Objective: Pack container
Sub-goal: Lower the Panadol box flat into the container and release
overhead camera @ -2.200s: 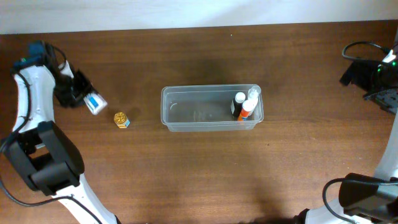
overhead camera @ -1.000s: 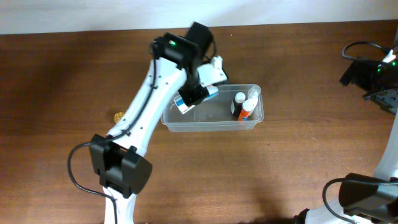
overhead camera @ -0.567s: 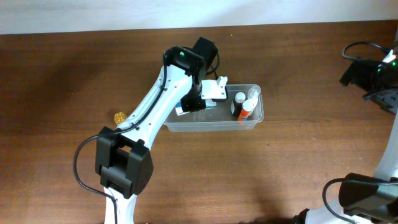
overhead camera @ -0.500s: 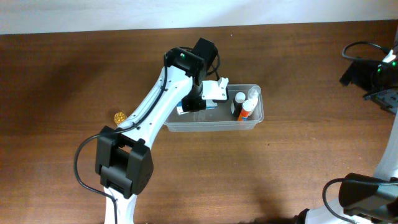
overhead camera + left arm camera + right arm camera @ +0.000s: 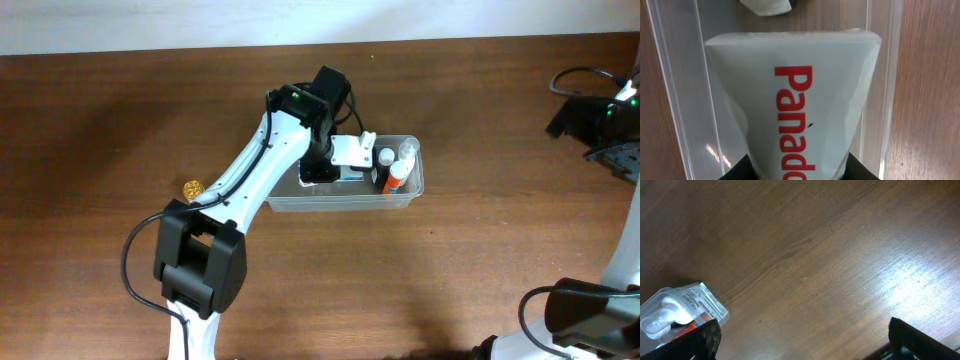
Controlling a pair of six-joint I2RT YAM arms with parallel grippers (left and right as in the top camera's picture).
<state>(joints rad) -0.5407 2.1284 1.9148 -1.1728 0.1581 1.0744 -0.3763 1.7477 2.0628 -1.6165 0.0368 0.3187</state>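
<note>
Left end effector (image 5: pixel 330 172): closed on the near end of a white box (image 5: pixel 790 100) with red lettering.
Container (image 5: pixel 345 203): centre of the overhead frame on the bench (image 5: pixel 450 280), long axis left to right, with bottles (image 5: pixel 392 170) standing at its right end.
Key relation: the box hangs within the container's outline, between the two long walls, lengthwise along them, just left of the bottles.
Contact: cannot tell whether the box touches the container's floor.
Right end effector (image 5: pixel 805 347): jaws wide apart and empty, at the far upper right, well apart from the container. The left arm is nearer.
Next move, judged: letting go needs no sideways shift.
Unpacked: a small gold item (image 5: pixel 193 189) at left.
</note>
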